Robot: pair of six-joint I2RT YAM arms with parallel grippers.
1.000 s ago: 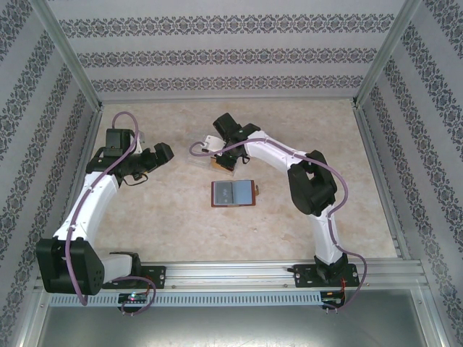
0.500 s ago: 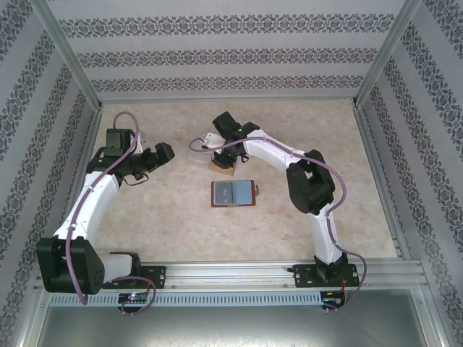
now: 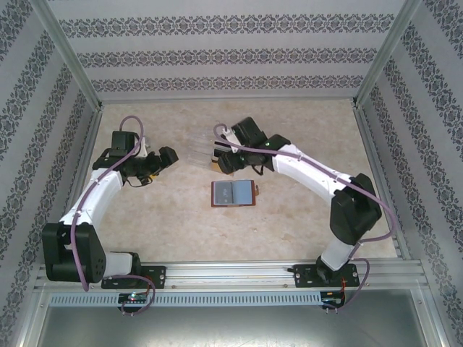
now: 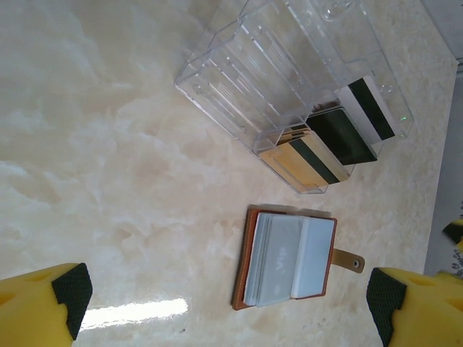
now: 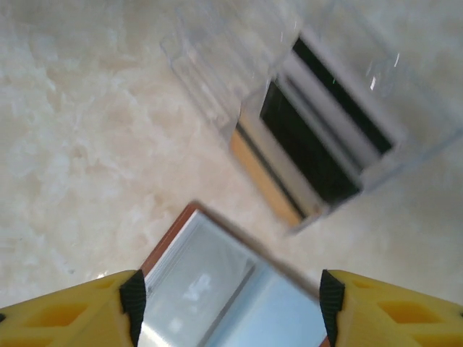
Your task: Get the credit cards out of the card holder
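Note:
The brown leather card holder (image 3: 234,194) lies open on the table, clear sleeves up, with a card marked VIP in one sleeve (image 4: 278,253) and a strap tab at its right. My right gripper (image 3: 227,163) hovers just behind it, open; its wrist view has the holder (image 5: 217,289) between the yellow fingers (image 5: 231,300). A clear organizer (image 4: 275,79) holds a gold card (image 4: 300,157), a dark card (image 4: 340,134) and a white card with a black stripe (image 4: 369,108). My left gripper (image 3: 171,154) hangs open and empty to the left (image 4: 226,293).
The clear organizer (image 3: 200,153) stands just behind and left of the holder, close to my right gripper. Patterned walls and metal posts enclose the marbled table (image 3: 304,217). Open tabletop lies to the front and right.
My right arm has swung its elbow out to the right and its gripper has drawn up from the organizer and opened. The left gripper has shifted slightly right.

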